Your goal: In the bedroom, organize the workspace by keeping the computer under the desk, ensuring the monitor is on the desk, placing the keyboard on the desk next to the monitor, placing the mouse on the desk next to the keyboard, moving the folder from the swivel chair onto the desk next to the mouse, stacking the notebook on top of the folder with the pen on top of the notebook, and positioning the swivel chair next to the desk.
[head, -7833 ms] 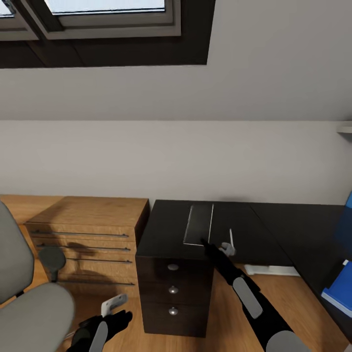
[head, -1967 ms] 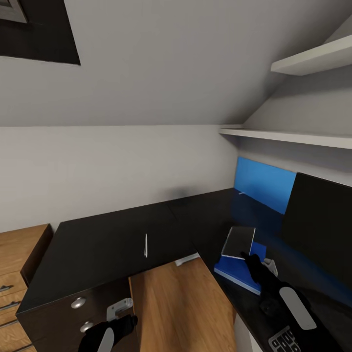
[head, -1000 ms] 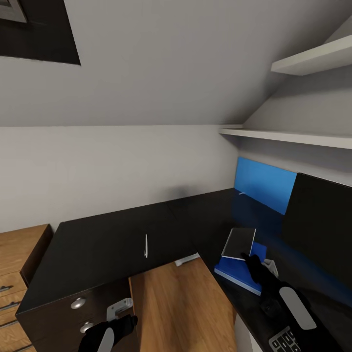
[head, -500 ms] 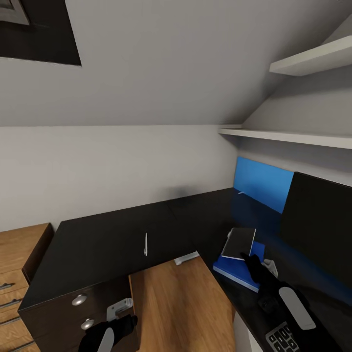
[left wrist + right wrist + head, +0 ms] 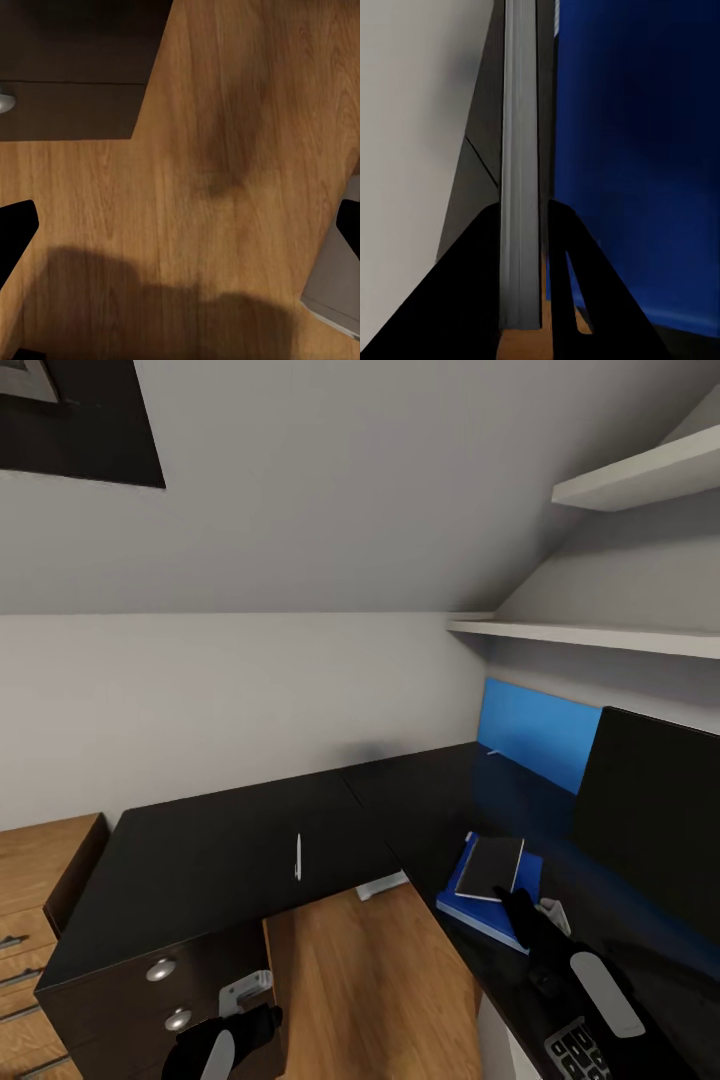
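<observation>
The dark grey notebook (image 5: 490, 866) lies flat on the bright blue folder (image 5: 470, 911), which rests on the right wing of the black desk (image 5: 210, 860). My right gripper (image 5: 518, 905) is at the notebook's near edge. In the right wrist view the notebook's pale edge (image 5: 520, 187) runs between the two black fingers of the right gripper (image 5: 525, 204), which is shut on it. The white pen (image 5: 297, 857) lies alone on the desk's left wing. The monitor (image 5: 650, 810) stands at the far right, with a corner of the keyboard (image 5: 580, 1052) below it. My left gripper (image 5: 184, 225) hangs open over the wood floor.
The dark drawer unit (image 5: 160, 985) with round silver knobs sits under the desk's left end, with a light wooden dresser (image 5: 35, 880) beside it. A blue panel (image 5: 535, 732) leans at the desk's back. Two white shelves (image 5: 600, 638) jut out above the monitor.
The notebook was tilted up above the folder and now lies flat on it, with my right gripper lower. The pen and left arm have not moved.
</observation>
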Motion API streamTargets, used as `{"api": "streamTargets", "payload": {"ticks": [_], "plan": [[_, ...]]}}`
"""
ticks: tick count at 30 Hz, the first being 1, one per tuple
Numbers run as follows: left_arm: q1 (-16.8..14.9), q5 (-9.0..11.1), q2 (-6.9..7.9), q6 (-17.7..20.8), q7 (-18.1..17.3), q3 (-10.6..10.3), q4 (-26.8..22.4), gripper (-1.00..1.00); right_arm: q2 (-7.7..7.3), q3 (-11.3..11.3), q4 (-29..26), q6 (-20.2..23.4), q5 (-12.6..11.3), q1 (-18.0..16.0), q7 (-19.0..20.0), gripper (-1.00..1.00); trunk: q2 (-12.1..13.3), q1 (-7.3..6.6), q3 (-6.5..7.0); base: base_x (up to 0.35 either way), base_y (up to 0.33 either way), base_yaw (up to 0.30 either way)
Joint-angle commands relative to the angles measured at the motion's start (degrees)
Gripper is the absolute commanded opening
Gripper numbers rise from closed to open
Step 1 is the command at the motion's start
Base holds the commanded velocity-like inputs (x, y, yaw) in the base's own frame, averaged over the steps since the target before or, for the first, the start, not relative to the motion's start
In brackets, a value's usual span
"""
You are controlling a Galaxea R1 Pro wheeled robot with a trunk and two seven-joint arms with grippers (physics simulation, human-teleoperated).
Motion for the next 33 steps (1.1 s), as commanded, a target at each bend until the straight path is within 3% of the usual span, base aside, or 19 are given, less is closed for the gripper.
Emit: {"api": "streamTargets", "payload": {"ticks": [1,4,33], "plan": [[0.0,0.6,-0.05,0.2,0.4,0.1,-0.1,1.00,0.01,-0.1,0.0,0.4,-0.4,0.0,0.1,-1.00,-0.5,0.23,-0.25,0.000,0.000,0.000],[0.0,0.6,-0.05,0.2,0.4,0.1,-0.1,1.00,0.01,-0.1,0.1,0.4,-0.4,0.0,0.0,-1.00,-1.7,0.88,-0.79,0.000,0.000,0.000],[0.0,0.6,0.02,0.1,0.3,0.1,0.0,1.00,0.01,-0.1,0.1,0.5,-0.2,0.0,-0.1,-1.00,-1.7,0.88,-0.79,0.013,0.000,0.000]]}}
